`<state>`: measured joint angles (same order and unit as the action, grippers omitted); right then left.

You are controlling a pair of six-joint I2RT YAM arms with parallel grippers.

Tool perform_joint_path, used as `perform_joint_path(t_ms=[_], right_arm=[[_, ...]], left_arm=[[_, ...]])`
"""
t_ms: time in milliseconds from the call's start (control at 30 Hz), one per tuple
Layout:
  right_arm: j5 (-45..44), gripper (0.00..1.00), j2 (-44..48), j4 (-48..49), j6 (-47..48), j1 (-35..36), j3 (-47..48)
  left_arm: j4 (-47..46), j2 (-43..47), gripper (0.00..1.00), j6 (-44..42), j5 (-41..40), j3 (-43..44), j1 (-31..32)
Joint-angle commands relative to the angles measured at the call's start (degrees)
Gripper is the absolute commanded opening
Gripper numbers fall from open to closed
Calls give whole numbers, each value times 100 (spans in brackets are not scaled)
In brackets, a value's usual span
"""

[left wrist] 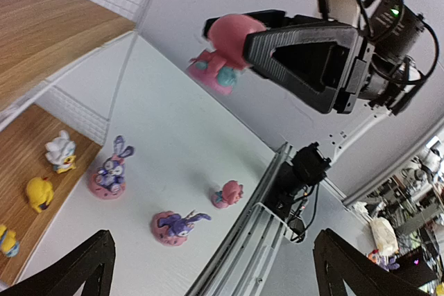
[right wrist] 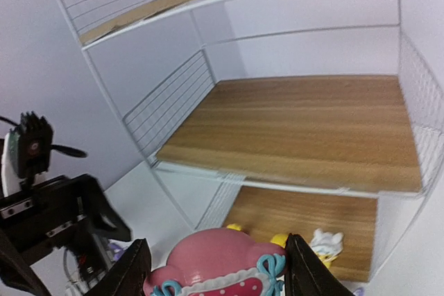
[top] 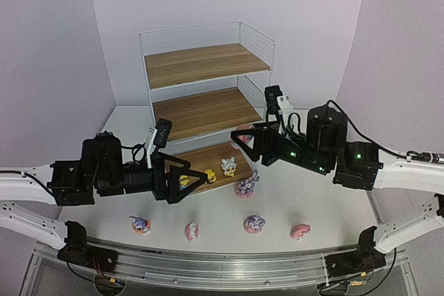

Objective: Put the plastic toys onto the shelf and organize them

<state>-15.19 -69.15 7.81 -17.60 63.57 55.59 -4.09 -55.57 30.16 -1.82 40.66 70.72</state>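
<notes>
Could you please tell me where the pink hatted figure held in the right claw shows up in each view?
Top external: the pink hatted figure is at centre, in the right claw, in front of the shelf.
Left wrist: upper middle, in the same claw, right of the shelf.
Right wrist: bottom centre, between the jaws, below the shelf.
Shared landmark: the shelf.
</notes>
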Motion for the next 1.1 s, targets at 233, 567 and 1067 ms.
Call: perform_joint_path(t_ms=[233, 567, 1067], right_arm=[[-1171, 17, -1357, 9, 1296, -354, 1448], [-612, 16, -1829, -12, 899, -944, 1775], [-797, 17, -2312, -7, 871, -1043, 2113]], left_arm=[[2691, 858, 99, 1462, -1896, 261, -12], [2775, 920, 100, 1603, -1860, 257, -7], [2745, 1025, 100, 1632, -1840, 197, -9]])
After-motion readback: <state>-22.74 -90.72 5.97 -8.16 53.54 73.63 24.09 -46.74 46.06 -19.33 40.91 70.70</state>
